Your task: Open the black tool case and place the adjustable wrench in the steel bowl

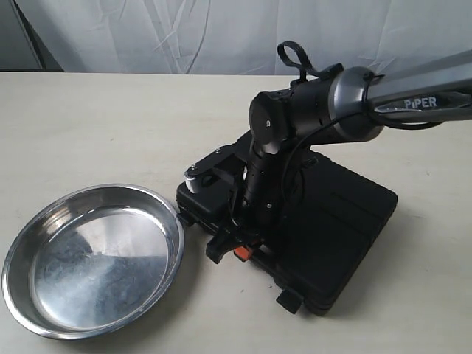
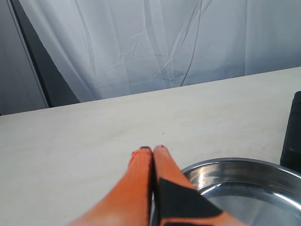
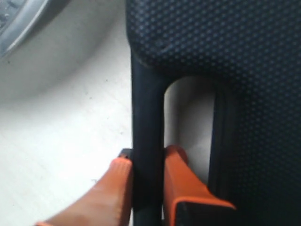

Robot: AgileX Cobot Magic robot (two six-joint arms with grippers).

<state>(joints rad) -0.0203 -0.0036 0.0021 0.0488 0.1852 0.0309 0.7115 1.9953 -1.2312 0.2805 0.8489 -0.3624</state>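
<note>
**Exterior view.** The bowl (image 1: 92, 258) sits in the lower left of the frame on the pale table (image 1: 88, 125), bare inside and mirror-bright. The case (image 1: 346, 221) lies flat right of centre with its lid shut (whatever it holds is hidden). Its left corner is just beside the bowl's rim. The right arm (image 1: 346, 103) comes in from the upper right and bends down over the case's left edge. The right gripper (image 1: 234, 247) is at that edge, low in the middle of the frame. How wide it stands cannot be told from here.

**Left wrist view.** The left gripper (image 2: 149, 150) has its orange fingers (image 2: 136, 183) pressed together tip to tip, with nothing between them. It is held nearly level, high above the table and short of the bowl (image 2: 244, 188). A black sliver of the case (image 2: 292, 127) shows beyond the bowl, and a white curtain (image 2: 164, 42) hangs behind the table.

**Right wrist view.** The right gripper (image 3: 148, 155) is clamped around the case's handle bar (image 3: 146, 108), with one orange finger on each side, both touching it. The dimpled body of the case (image 3: 225, 42) lies beyond, and the table shows through the handle slot (image 3: 188, 117). A blurred arc of the bowl (image 3: 16, 19) is near the case's corner.
</note>
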